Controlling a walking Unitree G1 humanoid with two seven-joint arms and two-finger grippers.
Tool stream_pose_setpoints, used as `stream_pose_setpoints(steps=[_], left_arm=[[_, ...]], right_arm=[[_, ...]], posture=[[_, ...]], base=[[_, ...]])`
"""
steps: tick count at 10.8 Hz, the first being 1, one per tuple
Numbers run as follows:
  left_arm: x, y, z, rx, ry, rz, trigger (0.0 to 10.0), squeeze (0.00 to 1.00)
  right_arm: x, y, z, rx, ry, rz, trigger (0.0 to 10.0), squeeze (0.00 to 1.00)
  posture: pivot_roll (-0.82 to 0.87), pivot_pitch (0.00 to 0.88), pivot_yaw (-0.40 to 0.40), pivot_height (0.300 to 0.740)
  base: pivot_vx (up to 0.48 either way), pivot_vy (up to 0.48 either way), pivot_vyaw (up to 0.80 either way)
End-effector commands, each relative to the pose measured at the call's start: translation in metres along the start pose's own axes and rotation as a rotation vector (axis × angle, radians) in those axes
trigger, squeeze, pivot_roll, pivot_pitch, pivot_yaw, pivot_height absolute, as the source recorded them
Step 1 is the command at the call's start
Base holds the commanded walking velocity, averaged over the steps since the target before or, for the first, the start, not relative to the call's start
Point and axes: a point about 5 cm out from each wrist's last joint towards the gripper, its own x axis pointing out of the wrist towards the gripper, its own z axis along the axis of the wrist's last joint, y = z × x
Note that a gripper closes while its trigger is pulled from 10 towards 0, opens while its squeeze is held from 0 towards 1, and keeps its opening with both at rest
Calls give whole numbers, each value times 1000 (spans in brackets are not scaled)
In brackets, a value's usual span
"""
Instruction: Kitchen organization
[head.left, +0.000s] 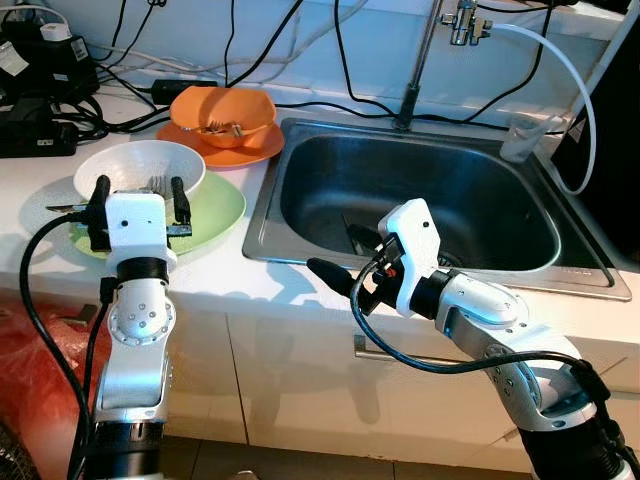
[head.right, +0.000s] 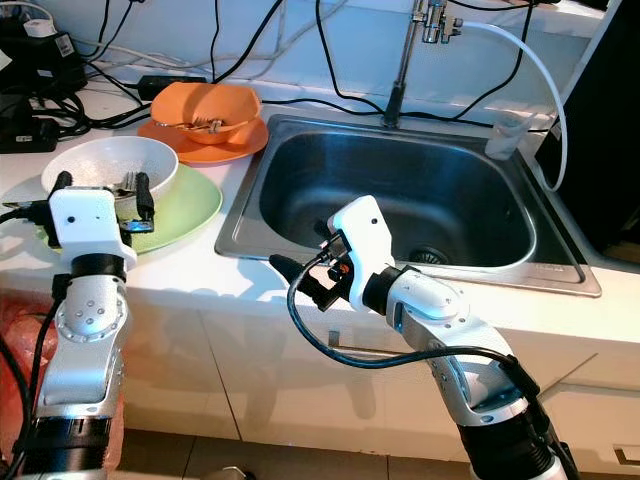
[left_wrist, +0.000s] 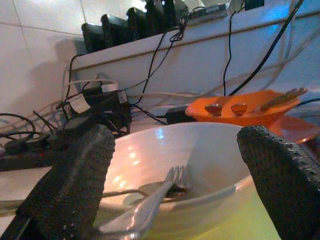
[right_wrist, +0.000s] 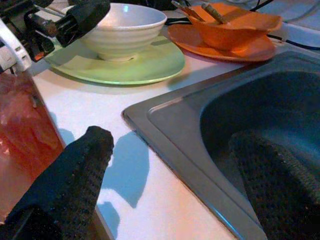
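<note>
A white bowl with a fork in it sits on a green plate on the counter's left. My left gripper is open at the bowl's near rim, one finger on each side, gripping nothing. Behind stands an orange bowl with utensils, on an orange plate. My right gripper is open and empty over the sink's front left corner, pointing toward the plates. In the right wrist view one fingertip is over the counter and the other over the basin.
A faucet and white hose rise behind the steel sink. A clear plastic cup stands at its back right corner. Power strips and black cables crowd the back left. A red bag hangs below the counter edge.
</note>
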Motion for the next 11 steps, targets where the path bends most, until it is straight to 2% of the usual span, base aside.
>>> stream_pose_setpoints(steps=[1,3,4,5,6,11], left_arm=[[3,-5,3,-16,-10,-22,10000,0],[4,-4,-6,-21,22,-9,10000,0],[4,-1,-9,-40,36,-4,4510,0],[5,2,-11,-46,45,6,1922,0],[6,3,-13,-40,48,8,0,0],[7,0,-13,-40,34,-4,0,0]], right_arm=[[-2,-2,2,-11,-12,-18,10000,0],[-2,-3,2,-11,-14,-28,10000,0],[-2,-4,2,-11,-14,-31,10000,0],[-2,-4,2,-11,-15,-36,10000,0],[-2,-4,2,-10,-17,-41,10000,0],[-2,-5,2,-13,-18,-52,10000,0]], posture=[[54,0,-36,740],[49,0,-31,740],[48,0,-29,740],[45,0,-27,740],[41,0,-23,740],[40,0,-19,740]], base=[[0,0,0],[0,0,0],[0,0,0],[0,0,0],[0,0,0],[0,0,0]])
